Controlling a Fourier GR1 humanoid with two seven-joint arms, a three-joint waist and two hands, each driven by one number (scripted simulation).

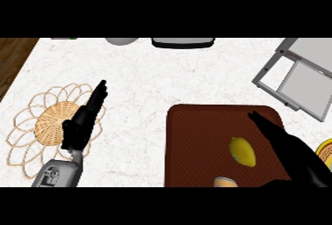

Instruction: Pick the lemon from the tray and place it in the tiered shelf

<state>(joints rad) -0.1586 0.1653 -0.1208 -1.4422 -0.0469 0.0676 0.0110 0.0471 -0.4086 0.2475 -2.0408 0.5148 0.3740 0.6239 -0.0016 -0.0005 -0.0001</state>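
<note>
1. Two hands show near the lower edge, and neither holds anything. The right hand (290,147) comes in over the right side of the tray (194,145), released, its fingers straight and pointing up and to the left.
2. One lemon (242,150) lies on the tray, right of its middle and toward the near side, just beside the right hand. I cannot tell whether the hand touches it, but no finger curls round it.
3. Judging from this, the task is barely begun. The hand is in place for a grasp, but closing on the lemon, lifting it, carrying it and setting it down are all left.
4. Smooth, yellow and oval, the lemon should roll easily. The tray is a dark reddish-brown rectangle with rounded corners and a fine, matt, woven-looking grain. A small orange-and-grey thing (224,182) sits at its near edge, too cut off to name.
5. Farther left, the left hand (84,123) rests open with straight fingers over a round wicker mat (47,125), tightly woven at the centre and ringed with thin open loops.
6. Beyond these, the counter (149,79) is smooth white stone with faint veins. The shelf (303,83) stands past the tray's far right corner, an angular grey frame with flat pale panels and nothing visible on them.
</note>
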